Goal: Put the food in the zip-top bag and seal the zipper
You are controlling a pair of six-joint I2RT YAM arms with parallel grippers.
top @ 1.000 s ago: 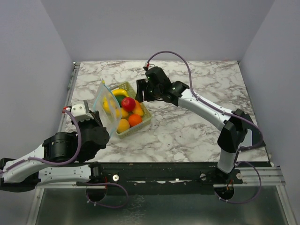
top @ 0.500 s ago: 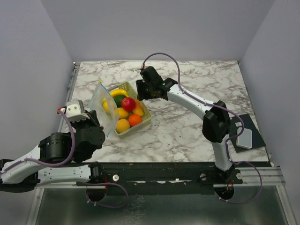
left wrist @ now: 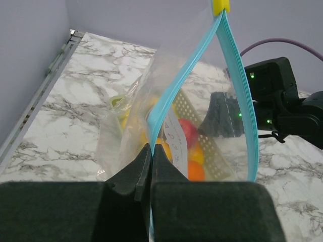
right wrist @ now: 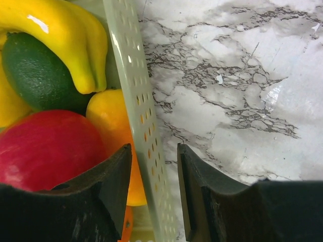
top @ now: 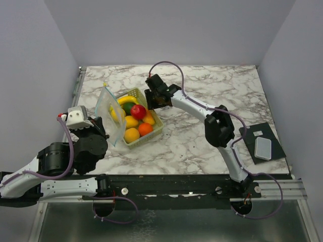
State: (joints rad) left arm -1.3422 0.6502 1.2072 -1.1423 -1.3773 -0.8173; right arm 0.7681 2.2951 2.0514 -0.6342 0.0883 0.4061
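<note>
surface: marble table (top: 176, 146), basket (top: 149, 137) of food (top: 138, 111) | room: lilac walls (top: 166, 30)

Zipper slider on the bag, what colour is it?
Yellow slider; clearest in the left wrist view.

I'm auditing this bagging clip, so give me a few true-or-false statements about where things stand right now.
1. The left pincer is shut on the light blue zipper strip of the clear crinkly zip-top bag. True.
2. The red toy apple sits inside the bag. False: it lies in the pale green slotted basket.
3. The right pincer has a finger on each side of the basket's wall. True.
4. The zipper is sealed. False: its two strips stand apart.
</note>
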